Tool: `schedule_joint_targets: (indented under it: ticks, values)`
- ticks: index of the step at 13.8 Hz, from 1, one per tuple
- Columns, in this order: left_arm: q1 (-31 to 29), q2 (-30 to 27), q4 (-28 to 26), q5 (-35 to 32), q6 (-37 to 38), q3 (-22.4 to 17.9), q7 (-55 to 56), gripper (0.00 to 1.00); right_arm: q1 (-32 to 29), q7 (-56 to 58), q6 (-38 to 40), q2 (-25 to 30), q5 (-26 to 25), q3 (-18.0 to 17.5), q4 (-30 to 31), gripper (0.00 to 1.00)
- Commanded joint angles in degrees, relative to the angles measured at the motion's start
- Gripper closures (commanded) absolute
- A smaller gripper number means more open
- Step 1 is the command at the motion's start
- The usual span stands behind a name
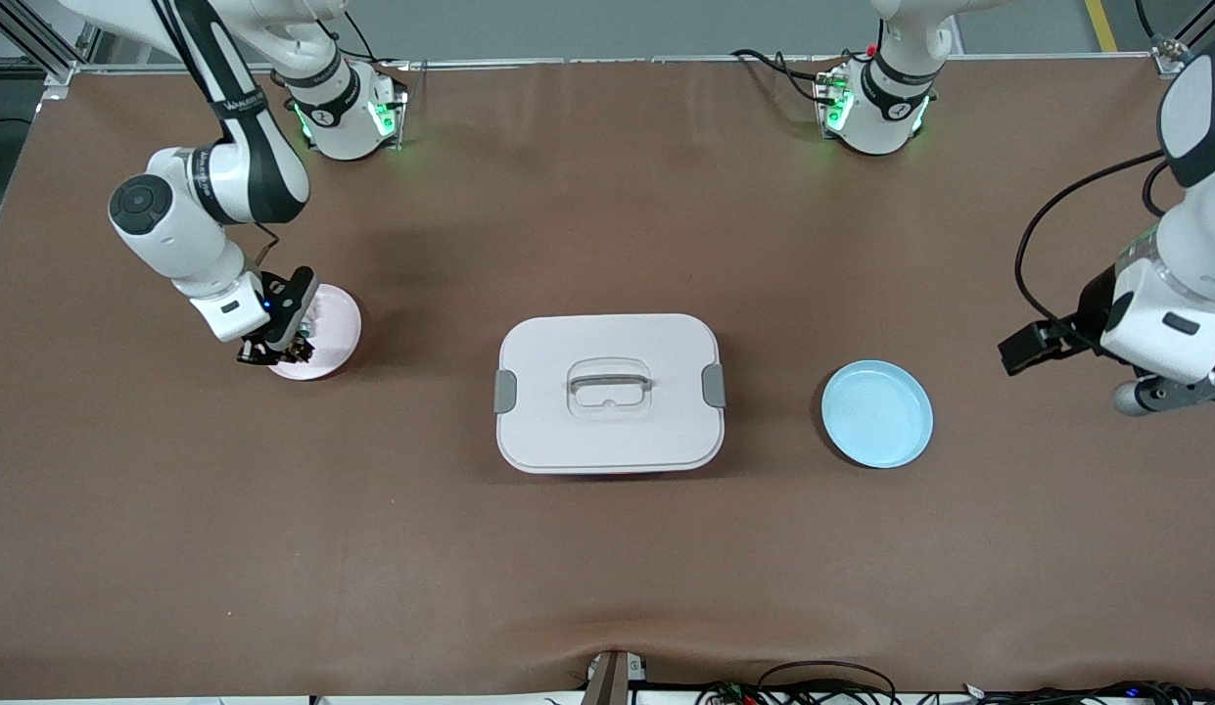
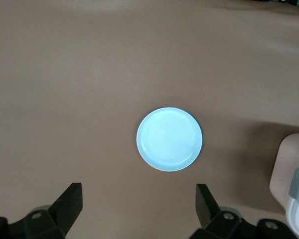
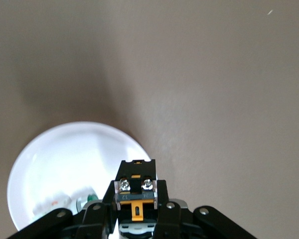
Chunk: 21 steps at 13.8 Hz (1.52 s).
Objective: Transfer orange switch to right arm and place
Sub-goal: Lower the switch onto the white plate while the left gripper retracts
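- Right pincer (image 3: 137, 211) clamps the orange switch (image 3: 135, 191), low over the pink plate (image 1: 335, 323).
- Left pincer (image 2: 138, 205) gapes empty, moving above the worktop (image 1: 607, 568) beside the blue plate (image 1: 877, 413).
- I read placing as underway; next, lower and release.

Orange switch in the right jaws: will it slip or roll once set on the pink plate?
The orange switch looks rigid and blocky, so probably no rolling. Its small size suggests it is light. The pink plate looks smooth; it might slide slightly.

Lidded white box (image 1: 609, 392) between pink plate (image 1: 335, 323) and blue plate (image 1: 877, 413).
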<state>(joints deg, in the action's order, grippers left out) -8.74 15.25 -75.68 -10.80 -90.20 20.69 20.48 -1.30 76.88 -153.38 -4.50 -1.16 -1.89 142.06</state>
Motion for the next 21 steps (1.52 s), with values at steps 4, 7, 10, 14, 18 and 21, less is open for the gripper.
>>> schedule_joint_targets:
  ticks: [4, 7, 10, 14, 18, 21]
  values:
    - [8.1, -12.6, -13.1, 3.3, 0.0, -11.0, -10.1, 0.0, -2.9, 4.5, -5.0, -2.9, -0.9, -1.1, 2.5, 1.0]
    - [8.7, -15.4, -14.9, 3.8, 0.0, -12.4, -15.8, 0.0, -3.0, 7.2, -8.1, -5.3, -0.9, -1.1, 3.1, 1.0]
    - [8.7, -17.4, -17.0, 8.3, -0.6, -15.3, -18.5, 0.0, -2.9, 7.2, -13.5, -7.9, -0.9, -1.1, 4.7, 1.0]
    - [8.7, -17.5, -17.0, 8.3, -0.6, -15.3, -18.5, 0.0, -2.4, 6.8, -14.0, -8.7, -0.9, -1.1, 4.6, 1.0]
    - [8.4, -17.3, -16.7, 8.4, -0.6, -15.0, -18.5, 0.0, -1.7, 6.0, -14.1, -10.3, -0.9, -1.1, 4.3, 1.0]
    - [8.4, -17.1, -16.8, 8.4, -0.7, -15.0, -18.5, 0.0, -1.5, 2.2, -13.7, -10.9, -0.7, -1.1, 4.1, 1.0]
